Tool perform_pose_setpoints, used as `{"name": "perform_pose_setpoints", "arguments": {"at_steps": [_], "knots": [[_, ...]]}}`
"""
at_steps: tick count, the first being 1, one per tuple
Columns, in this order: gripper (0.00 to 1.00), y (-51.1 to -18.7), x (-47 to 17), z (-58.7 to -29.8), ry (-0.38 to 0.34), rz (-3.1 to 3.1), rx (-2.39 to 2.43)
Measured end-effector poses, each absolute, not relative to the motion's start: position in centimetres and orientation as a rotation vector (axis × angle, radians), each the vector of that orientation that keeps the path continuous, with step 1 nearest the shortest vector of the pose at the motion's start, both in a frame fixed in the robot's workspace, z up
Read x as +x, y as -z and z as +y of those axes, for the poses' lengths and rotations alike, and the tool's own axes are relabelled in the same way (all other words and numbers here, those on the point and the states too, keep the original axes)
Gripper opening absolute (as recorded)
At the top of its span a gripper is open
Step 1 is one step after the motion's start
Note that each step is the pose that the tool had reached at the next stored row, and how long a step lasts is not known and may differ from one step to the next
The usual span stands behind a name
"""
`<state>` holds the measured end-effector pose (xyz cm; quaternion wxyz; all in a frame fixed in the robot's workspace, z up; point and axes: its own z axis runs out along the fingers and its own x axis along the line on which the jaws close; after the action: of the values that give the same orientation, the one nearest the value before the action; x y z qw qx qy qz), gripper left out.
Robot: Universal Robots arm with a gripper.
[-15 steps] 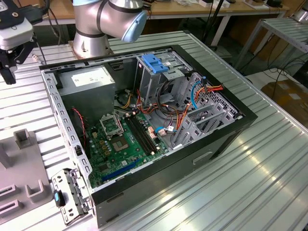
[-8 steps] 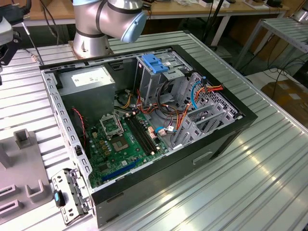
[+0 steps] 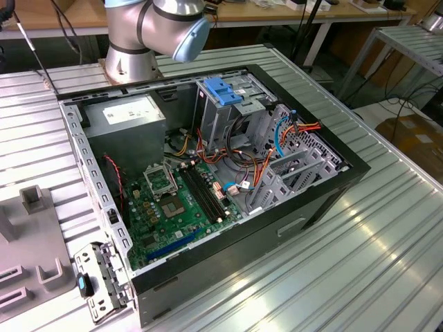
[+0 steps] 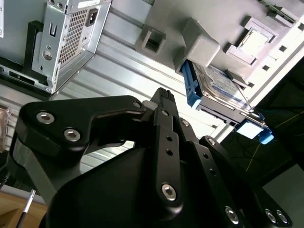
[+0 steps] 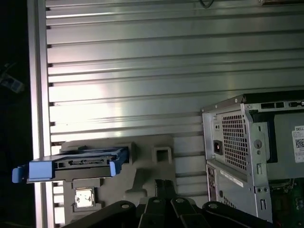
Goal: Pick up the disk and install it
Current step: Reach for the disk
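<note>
Beside open computer case [image 5: 237, 156], disk [image 5: 71, 164] seated in grey holder [image 5: 142, 159] on counter [image 5: 142, 71], claw [image 5: 165, 183] near it, pressed together, empty

The disk [image 4: 222, 86] is a flat, dark grey drive with a blue-and-white label on its face and blue plastic rails along its sides, one ending in a blue tab. It appears to stand on edge in a grey holder [image 5: 142, 147] on the ribbed metal table [image 5: 142, 71], well apart from the computer case [image 5: 251, 142]
</note>
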<state>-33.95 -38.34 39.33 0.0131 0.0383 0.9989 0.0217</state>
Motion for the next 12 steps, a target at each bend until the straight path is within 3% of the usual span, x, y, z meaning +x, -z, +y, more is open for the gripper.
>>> {"name": "perform_pose_setpoints", "arguments": {"at_steps": [12], "knots": [[0.11,-39.3,-37.3,-37.9,-0.068,3.112,0.121]]}}
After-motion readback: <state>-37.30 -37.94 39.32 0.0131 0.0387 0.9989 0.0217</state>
